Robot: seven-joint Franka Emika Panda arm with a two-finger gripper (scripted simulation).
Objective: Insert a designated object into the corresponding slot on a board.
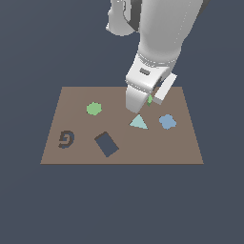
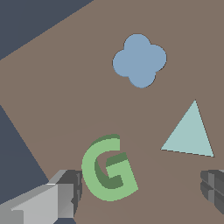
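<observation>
The designated object (image 2: 109, 168) is a bright-green letter G lying flat on the brown board (image 2: 61, 87). In the exterior view only a sliver of the designated object (image 1: 149, 99) shows behind the hand. My gripper (image 2: 142, 190) hangs over it, open. One finger (image 2: 72, 192) is close beside the G and the other finger (image 2: 214, 190) stands well off on the far side. The gripper (image 1: 144, 104) is over the back middle of the board (image 1: 190, 152). The slot (image 1: 66, 139), a dark G-shaped cutout, lies near the board's front corner on the exterior view's left.
A light-green hexagon (image 1: 94, 108), a pale teal triangle (image 1: 138, 122) and a blue clover shape (image 1: 167, 122) lie on the board. A dark tilted rectangle cutout (image 1: 106, 144) sits beside the slot. The triangle (image 2: 190, 133) and clover (image 2: 139, 60) are near the G piece.
</observation>
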